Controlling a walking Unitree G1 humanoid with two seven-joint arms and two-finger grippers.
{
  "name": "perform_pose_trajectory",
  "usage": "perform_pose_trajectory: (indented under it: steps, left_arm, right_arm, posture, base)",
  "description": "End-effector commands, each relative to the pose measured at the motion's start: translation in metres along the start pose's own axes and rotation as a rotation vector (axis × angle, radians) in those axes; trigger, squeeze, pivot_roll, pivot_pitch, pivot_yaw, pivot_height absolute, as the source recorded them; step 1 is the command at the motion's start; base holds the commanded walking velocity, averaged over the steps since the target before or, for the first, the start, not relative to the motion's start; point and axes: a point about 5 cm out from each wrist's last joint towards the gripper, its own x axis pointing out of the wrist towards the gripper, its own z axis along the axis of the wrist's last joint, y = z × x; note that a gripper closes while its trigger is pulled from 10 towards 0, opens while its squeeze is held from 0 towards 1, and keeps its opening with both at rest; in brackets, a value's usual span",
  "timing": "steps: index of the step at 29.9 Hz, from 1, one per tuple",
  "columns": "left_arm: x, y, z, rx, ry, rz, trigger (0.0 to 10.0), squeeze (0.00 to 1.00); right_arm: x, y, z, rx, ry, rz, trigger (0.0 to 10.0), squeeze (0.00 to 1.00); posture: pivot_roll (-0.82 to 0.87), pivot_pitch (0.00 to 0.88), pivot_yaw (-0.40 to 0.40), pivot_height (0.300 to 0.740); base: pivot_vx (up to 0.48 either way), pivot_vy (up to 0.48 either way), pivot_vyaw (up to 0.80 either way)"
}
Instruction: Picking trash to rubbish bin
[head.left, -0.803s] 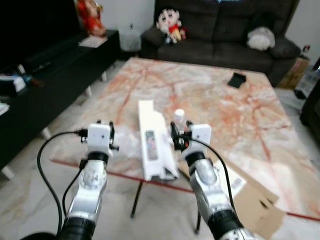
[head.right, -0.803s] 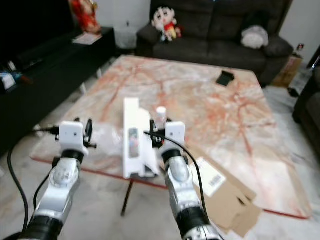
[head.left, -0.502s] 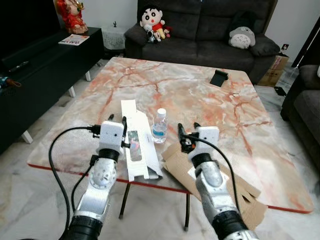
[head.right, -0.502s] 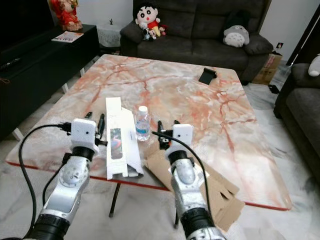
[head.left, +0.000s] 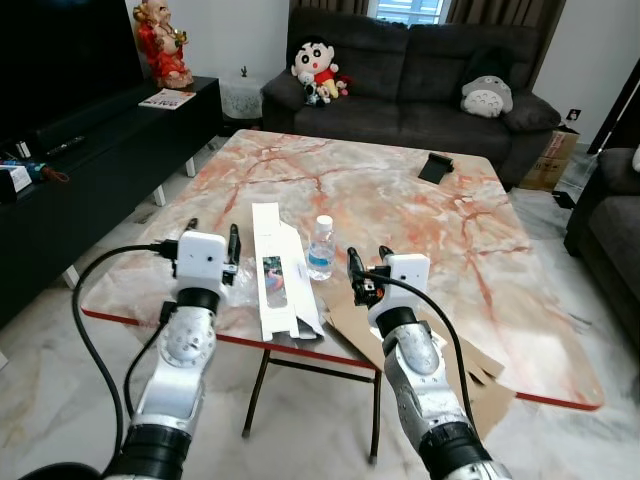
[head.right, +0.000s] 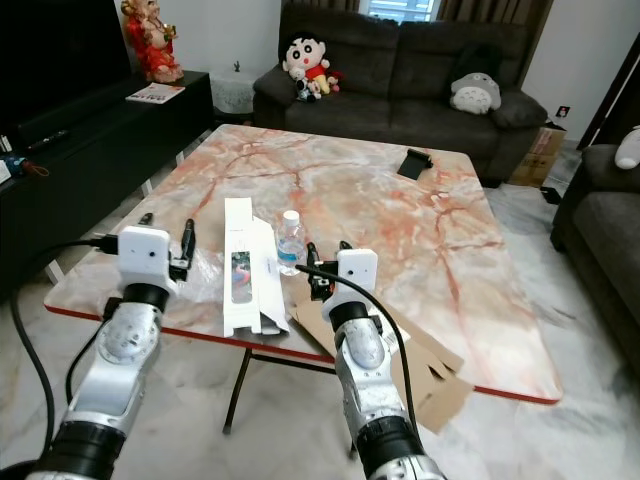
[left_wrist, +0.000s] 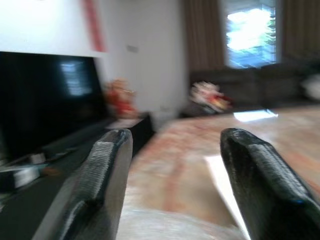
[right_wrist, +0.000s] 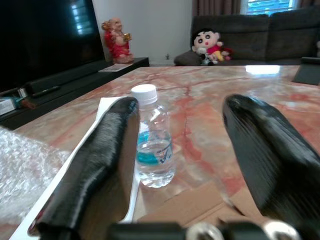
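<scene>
A long white box (head.left: 277, 281) lies flat near the front edge of the marble table (head.left: 400, 200). A small water bottle (head.left: 321, 247) stands upright just right of the box. A flattened cardboard piece (head.left: 440, 345) lies at the front right. Crumpled clear plastic wrap (head.left: 243, 287) sits left of the box. My left gripper (head.left: 213, 235) hovers open over the plastic wrap, holding nothing. My right gripper (head.left: 367, 260) is open above the cardboard's near end. In the right wrist view the bottle (right_wrist: 152, 150) stands just ahead, between the fingers (right_wrist: 95, 165).
A black flat object (head.left: 436, 167) lies at the table's far right. A dark sofa (head.left: 420, 90) with soft toys stands behind the table, and a black TV cabinet (head.left: 90, 160) runs along the left. An armchair (head.left: 610, 230) is at the right. There is floor room at the table's front.
The whole picture has shifted and sharpened as the camera moved, and the table now sits farther off. Both grippers stay open over the front edge, and nothing was taken hold of.
</scene>
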Motion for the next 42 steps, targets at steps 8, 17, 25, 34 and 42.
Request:
perform_pose_trajectory:
  steps: [8,17,25,34,42]
  left_arm:
    - [0.007,0.042,-0.002,0.036,0.039,0.1,10.0,1.0]
    - [0.012,0.044,-0.015,0.005,0.115,-0.001,10.0,0.0]
    - [0.014,0.036,-0.019,-0.027,0.127,-0.06,10.0,0.0]
    - [0.021,0.034,-0.023,-0.091,0.15,-0.04,10.0,0.0]
    - [0.028,0.034,-0.023,-0.128,0.153,-0.02,10.0,0.0]
  right_arm:
    - [0.0,-0.001,0.002,-0.001,-0.005,-0.003,10.0,0.0]
    - [0.0,0.001,0.001,0.0,0.0,0.004,10.0,0.0]
    - [-0.001,-0.001,0.001,-0.004,-0.004,-0.003,10.0,0.0]
    - [-0.001,0.0,0.001,-0.006,-0.002,0.006,10.0,0.0]
    - [-0.001,-0.002,0.002,-0.011,-0.006,0.004,10.0,0.0]
  posture:
    - [0.19,0.0,-0.059,0.74]
    - [0.19,0.0,-0.059,0.74]
    - [0.19,0.001,-0.062,0.74]
    - [0.19,0.001,-0.062,0.74]
    - [0.17,0.0,-0.064,0.74]
  base:
    - [0.0,0.0,0.0]
    - [0.0,0.0,0.0]
    - [0.0,0.0,0.0]
    - [0.0,0.0,0.0]
    - [0.0,0.0,0.0]
